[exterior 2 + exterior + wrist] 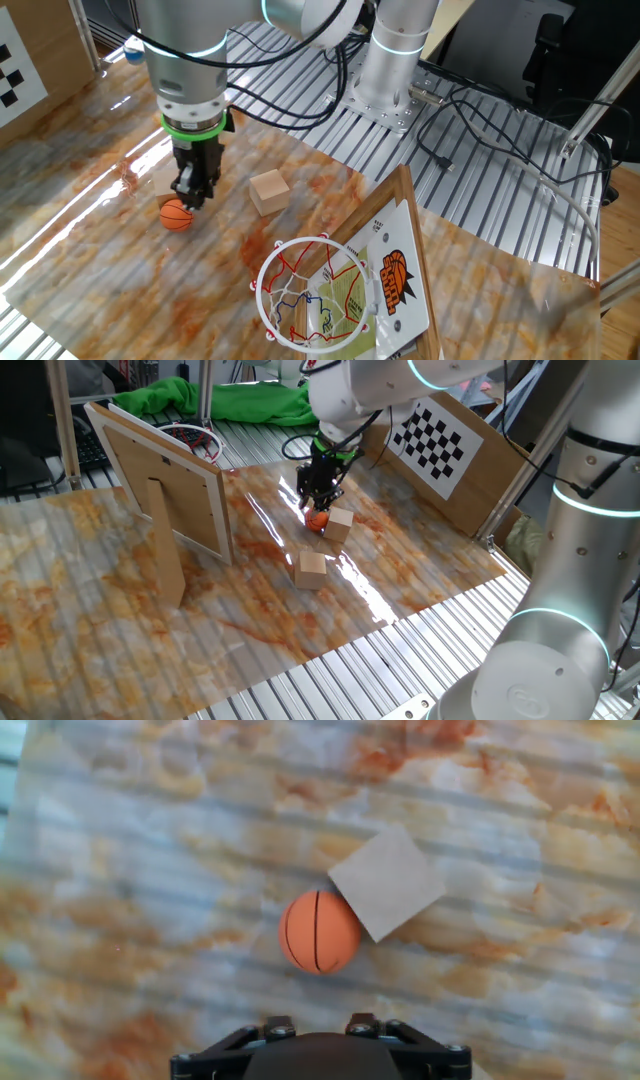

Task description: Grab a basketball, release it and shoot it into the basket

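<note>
The basketball (319, 931) is a small orange ball with dark seams, resting on the marbled table and touching the side of a tan wooden cube (387, 881). It also shows in one fixed view (316, 521) and the other fixed view (176, 214). My gripper (318, 503) hangs just above the ball, pointing down, jaws apart and empty; in the other fixed view it (190, 197) is just above and beside the ball. The basket (310, 290), a white ring with mostly red netting, is fixed to the wood-framed panel (402, 262).
A second tan cube (311, 568) lies nearer the table's front edge. The panel's back (165, 480) stands upright at the left. A brown checkerboard board (445, 445) leans at the right. Green cloth (250, 402) lies behind the table.
</note>
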Robot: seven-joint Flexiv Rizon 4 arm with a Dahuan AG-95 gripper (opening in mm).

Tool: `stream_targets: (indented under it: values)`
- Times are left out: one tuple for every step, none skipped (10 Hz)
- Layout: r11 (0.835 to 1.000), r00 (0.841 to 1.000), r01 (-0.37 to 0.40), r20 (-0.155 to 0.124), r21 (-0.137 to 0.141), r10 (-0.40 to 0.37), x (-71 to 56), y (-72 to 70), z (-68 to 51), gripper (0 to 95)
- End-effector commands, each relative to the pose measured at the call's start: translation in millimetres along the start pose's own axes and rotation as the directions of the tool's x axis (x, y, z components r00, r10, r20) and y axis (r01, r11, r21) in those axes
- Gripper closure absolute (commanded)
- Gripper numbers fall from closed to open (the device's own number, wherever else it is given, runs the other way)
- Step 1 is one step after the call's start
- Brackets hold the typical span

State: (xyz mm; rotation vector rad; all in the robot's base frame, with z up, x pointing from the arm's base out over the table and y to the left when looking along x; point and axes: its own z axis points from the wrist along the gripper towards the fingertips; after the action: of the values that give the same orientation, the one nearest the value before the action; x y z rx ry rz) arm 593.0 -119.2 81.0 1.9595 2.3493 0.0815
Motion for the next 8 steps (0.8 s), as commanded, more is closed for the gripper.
stream_targets:
  values:
    - [0.994, 0.994, -0.108, 0.005, -0.019, 0.108, -10.7, 0.8, 6.8, 38.0]
    - [0.992, 0.993, -0.121, 0.006, -0.017, 0.121, -15.8, 0.5, 9.9, 38.0]
    - [0.992, 0.992, -0.127, 0.005, -0.008, 0.127, -19.0, 1.3, 10.8, 38.0]
    - [0.990, 0.990, -0.140, 0.005, 0.007, 0.140, -27.1, 2.9, 13.6, 38.0]
    - [0.992, 0.992, -0.126, 0.007, 0.013, 0.126, -31.0, 0.2, 15.0, 38.0]
    - [0.991, 0.992, -0.128, 0.009, 0.038, 0.128, -32.8, -1.6, 15.2, 38.0]
    - [0.990, 0.992, -0.129, 0.003, 0.059, 0.129, -35.9, -5.0, 15.6, 38.0]
    - [0.989, 0.991, -0.132, 0.009, 0.067, 0.132, -37.3, -6.7, 15.9, 38.0]
